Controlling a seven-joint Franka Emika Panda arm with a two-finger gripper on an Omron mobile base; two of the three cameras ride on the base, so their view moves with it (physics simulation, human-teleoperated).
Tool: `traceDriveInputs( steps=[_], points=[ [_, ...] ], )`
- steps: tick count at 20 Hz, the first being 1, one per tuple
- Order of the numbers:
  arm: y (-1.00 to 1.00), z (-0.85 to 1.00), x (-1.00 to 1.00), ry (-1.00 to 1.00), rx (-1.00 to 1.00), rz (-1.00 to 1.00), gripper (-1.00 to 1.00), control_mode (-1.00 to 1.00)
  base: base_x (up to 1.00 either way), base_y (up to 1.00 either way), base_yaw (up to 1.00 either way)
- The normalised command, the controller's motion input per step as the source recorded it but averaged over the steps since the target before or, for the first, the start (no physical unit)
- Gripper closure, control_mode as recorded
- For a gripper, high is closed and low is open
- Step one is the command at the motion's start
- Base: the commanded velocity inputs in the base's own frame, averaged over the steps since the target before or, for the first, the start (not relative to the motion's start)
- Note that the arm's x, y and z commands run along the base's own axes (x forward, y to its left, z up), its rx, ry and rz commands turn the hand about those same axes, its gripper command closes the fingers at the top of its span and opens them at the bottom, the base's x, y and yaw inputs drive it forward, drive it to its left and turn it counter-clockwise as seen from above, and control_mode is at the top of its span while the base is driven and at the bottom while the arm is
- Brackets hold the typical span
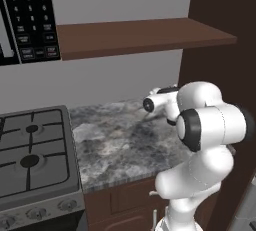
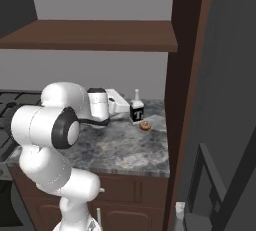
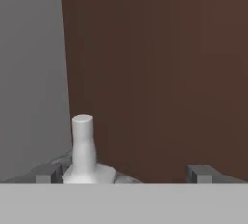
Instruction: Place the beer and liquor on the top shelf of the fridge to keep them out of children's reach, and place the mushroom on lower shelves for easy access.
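Stone-patterned grey counter [image 1: 120, 140] runs in the left base view between a steel stove [image 1: 35, 160] and a dark brown cabinet wall [image 1: 215, 75], under a flat wooden shelf [image 1: 140, 35]. The arm reaches over the counter toward the back corner, probably lining up for a bottle.

In the right base view, the liquor [image 2: 136, 109] stands upright near the counter's back right corner, a squarish clear bottle with a white neck and black label. The mushroom [image 2: 145, 125], a small reddish-brown lump, lies just beside it in front. The gripper [image 2: 123, 105] sits level with the bottle, just to its left; contact cannot be told. The grey fridge [image 2: 230, 100] rises at right, past the cabinet.

In the hand view, the fingertips [image 3: 46, 173] stand spread wide and hold nothing. The liquor's smooth white neck rises just inside the left one, so the jaws look off-centre for a grasp.
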Motion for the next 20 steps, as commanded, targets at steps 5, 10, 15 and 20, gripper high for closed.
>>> traceDriveInputs(
  steps=[5,10,15,20],
  points=[
    [-0.10,-0.10,0.44,0.00,0.00,-0.03,-1.00,-1.00,0.00,0.00,0.00],
    [-0.14,-0.15,0.38,0.00,0.00,-0.03,-1.00,-1.00,0.00,0.00,0.00],
    [-0.19,-0.24,0.25,0.00,0.00,-0.03,-1.00,-1.00,0.00,0.00,0.00],
    [-0.14,-0.29,0.23,0.00,0.00,-0.02,-1.00,-1.00,0.00,0.00,0.00]
  ],
)
